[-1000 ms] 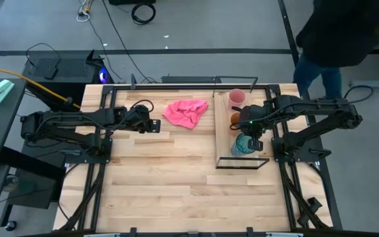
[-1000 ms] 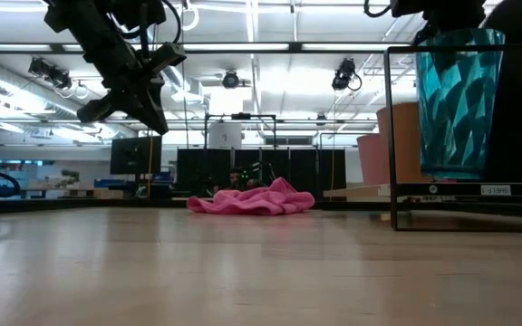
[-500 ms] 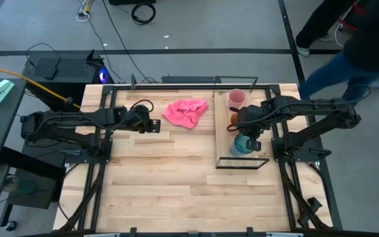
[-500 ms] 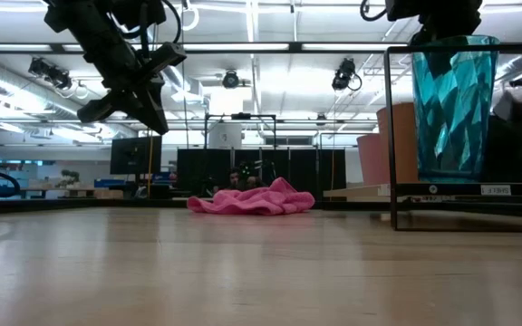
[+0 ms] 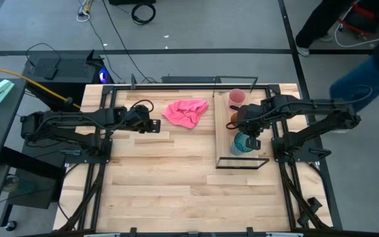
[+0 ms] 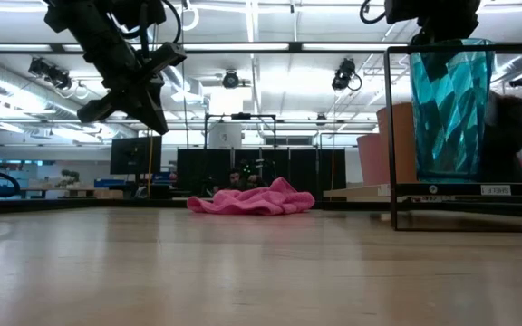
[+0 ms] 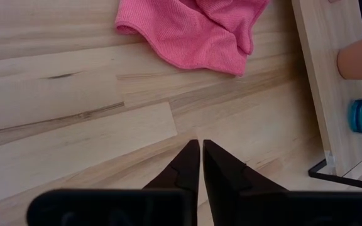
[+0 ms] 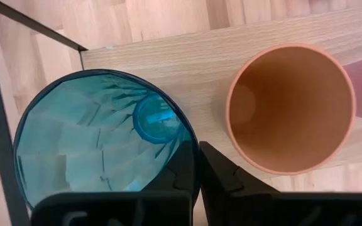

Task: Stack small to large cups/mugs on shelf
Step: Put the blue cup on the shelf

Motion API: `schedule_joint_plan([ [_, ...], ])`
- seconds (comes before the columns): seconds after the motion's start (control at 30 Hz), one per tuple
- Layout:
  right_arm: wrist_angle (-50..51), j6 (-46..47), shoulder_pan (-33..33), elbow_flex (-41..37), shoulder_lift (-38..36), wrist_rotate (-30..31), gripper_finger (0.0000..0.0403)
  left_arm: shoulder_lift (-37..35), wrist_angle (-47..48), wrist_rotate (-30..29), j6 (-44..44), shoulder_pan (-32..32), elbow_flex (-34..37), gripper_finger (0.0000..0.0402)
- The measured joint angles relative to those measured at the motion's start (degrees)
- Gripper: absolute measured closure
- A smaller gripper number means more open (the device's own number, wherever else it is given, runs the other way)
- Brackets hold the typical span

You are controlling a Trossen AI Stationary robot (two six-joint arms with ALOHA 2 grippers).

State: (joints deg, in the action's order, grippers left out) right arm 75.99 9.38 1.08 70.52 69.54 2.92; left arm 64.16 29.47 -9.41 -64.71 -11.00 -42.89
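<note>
**Teal cup lowered onto the shelf; release not confirmed**

Over the last second, the low view shows the teal cup [image 6: 449, 109] sinking slightly. Its base now sits level with the shelf [image 5: 224, 150], at the near end by the wire frame. In the high view, the right arm has barely moved.

The right end effector [image 8: 197, 154] hangs directly over the teal cup's rim, on the side facing the orange cup. We cannot tell whether it is grasping the rim or has released it.

The orange cup stands just beside the teal cup, and the pink cup [image 5: 237, 97] stands at the far end of the shelf. All three stand separately, so we judge that nesting has not begun.

The left end effector [image 5: 155, 124] waits clenched and empty above the counter [image 5: 163, 184], near the pink cloth [image 5: 186, 112].
</note>
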Motion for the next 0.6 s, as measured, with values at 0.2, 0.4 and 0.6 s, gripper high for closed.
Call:
schedule_joint_plan([
  [0.2, 0.07, -0.39, -0.02, 0.00, 0.60, -0.48, 0.0387, 0.00, 0.02, 0.00, 0.82, 0.00, 0.00, 0.0366],
  [0.4, 0.04, -0.51, -0.02, 0.00, 0.59, -0.47, 0.0380, 0.00, 0.02, 0.00, 0.87, 0.00, 0.00, 0.0369],
  [0.6, 0.04, -0.45, -0.02, 0.00, 0.59, -0.44, 0.0364, 0.00, 0.02, 0.00, 0.87, 0.00, 0.00, 0.0373],
])
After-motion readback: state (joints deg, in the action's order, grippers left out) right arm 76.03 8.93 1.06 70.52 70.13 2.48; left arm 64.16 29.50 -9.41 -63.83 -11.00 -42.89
